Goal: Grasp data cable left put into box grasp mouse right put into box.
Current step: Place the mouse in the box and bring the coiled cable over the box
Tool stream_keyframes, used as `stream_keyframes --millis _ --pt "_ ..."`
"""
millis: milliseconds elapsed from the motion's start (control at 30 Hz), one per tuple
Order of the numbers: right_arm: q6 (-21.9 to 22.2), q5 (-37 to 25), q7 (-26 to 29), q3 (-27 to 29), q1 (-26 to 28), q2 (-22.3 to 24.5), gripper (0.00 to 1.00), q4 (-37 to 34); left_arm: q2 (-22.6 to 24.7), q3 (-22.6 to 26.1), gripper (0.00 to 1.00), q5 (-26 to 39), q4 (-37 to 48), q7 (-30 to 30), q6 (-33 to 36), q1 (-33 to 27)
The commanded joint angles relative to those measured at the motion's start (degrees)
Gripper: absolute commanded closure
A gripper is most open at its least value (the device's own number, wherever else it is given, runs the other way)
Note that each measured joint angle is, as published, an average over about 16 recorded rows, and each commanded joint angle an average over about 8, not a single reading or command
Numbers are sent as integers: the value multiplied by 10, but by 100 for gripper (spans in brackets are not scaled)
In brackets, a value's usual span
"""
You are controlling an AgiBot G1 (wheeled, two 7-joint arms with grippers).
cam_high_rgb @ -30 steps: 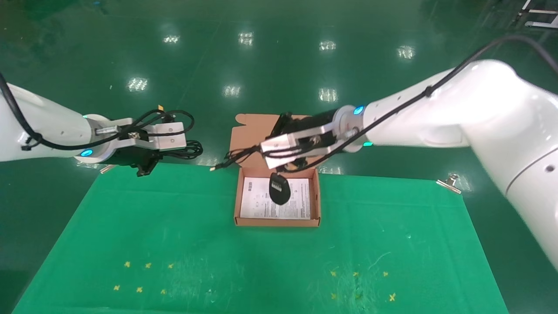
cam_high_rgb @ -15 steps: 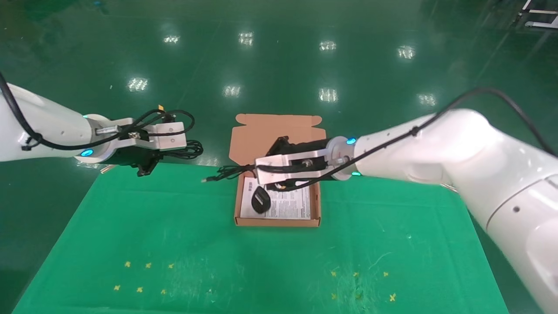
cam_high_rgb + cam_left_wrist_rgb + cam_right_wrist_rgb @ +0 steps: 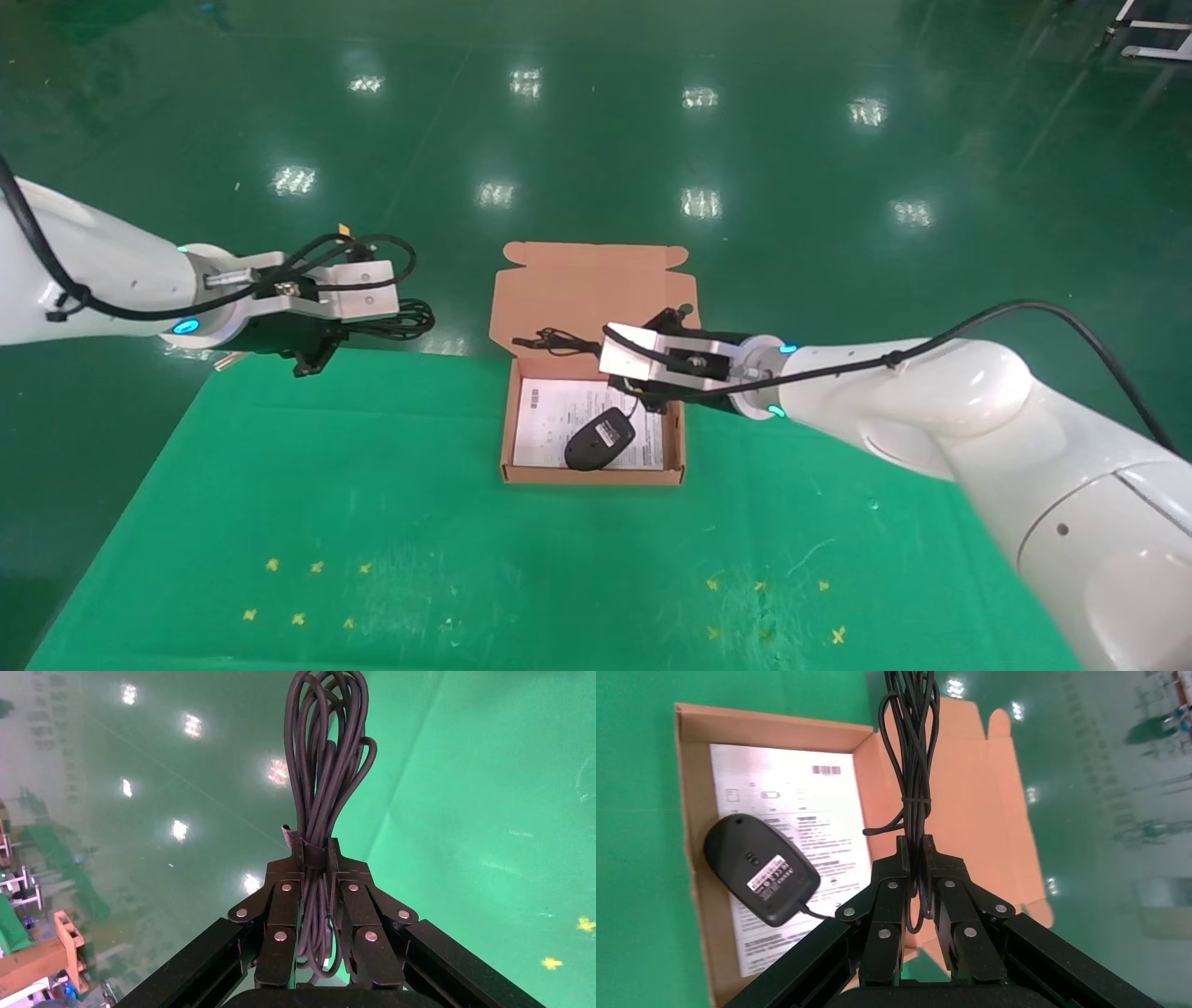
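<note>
With its own thin cord running up to the right gripper, the mouse [image 3: 599,441] already lies belly-up inside the box [image 3: 592,475], its glossy black plastic shell resting on the white printed leaflet [image 3: 549,421] with the small white label facing upward. The right gripper [image 3: 643,359] sits just over the box's right rear corner, jaws pinched shut on the bunched loops of the cord [image 3: 914,762], whose free end trails back across the open lid [image 3: 589,284]. That cord looks limp and springy, so I'd judge it will flop wherever it is let go and may drape over the cardboard wall rather than settle inside; the mouse itself seems light, hard and a bit slippery. Well left of the box, beyond the bench's [image 3: 372,485] green cloth edge, the left gripper [image 3: 321,349] holds the data cable [image 3: 327,762], jaws closed tight on the bundle just below its tie band. Those thicker rubbery strands, wound in a long oval, should keep their shape fairly well, and gripping at the band seems the soundest hold. The box is plain matte corrugated card, shallow and thin-walled, probably easy to nudge.
</note>
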Motion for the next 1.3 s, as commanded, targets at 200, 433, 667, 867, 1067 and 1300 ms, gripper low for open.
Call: stream_keyframes --millis 200,433,667,867,1067,1300 --pt "14 21 22 -17 -14 0 83 1 0 0 100 0 0 0 0 0" --pt "18 33 32 -26 -20 4 1 3 0 0 100 0 0 0 0 0" --pt "23 36 38 -31 -25 19 0 25 7 1 100 -5 1 3 -7 6" --pt "27 35 43 -33 -28 34 0 41 25 5 100 -17 18 18 -23 21" --pt "33 33 46 -33 -29 62 0 67 51 9 100 -30 46 36 -54 40" --pt "46 19 62 -40 -26 120 0 125 95 10 100 -50 106 71 -117 63"
